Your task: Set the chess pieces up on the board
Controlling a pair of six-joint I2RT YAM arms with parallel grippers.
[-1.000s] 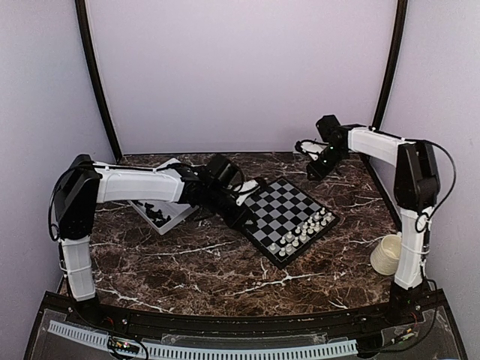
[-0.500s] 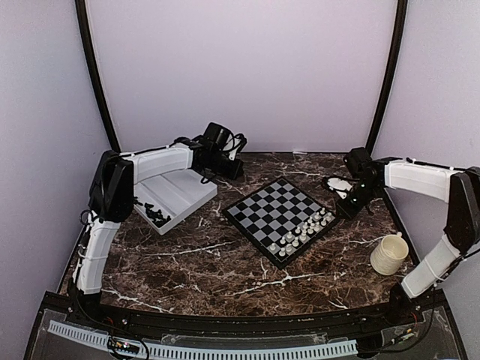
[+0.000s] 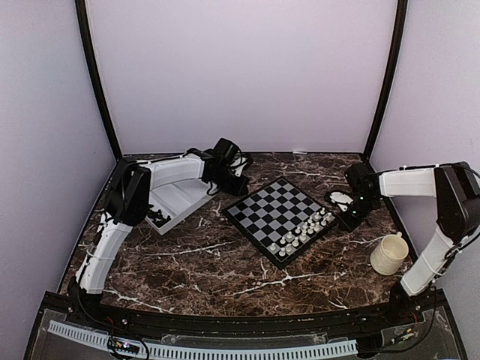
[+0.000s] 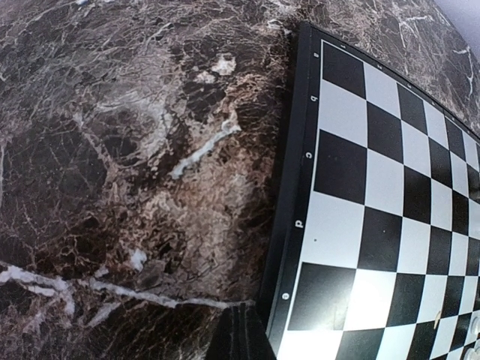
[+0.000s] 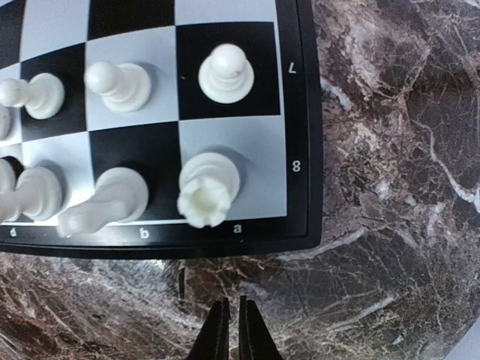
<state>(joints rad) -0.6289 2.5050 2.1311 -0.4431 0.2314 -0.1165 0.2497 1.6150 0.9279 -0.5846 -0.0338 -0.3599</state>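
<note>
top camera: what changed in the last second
The left gripper pulled back off the board to beside its far-left edge, by the tray. The right gripper swung from the far right down to the board's right corner. Both are shut. Unchanged: white pieces, black pieces in the tray, cup.

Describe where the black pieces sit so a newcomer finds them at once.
Find the chessboard mid-table. Left of it lies a white tray; black pieces are heaped at its near-left end, the only dark chessmen, unlike the white ones on the board.
</note>
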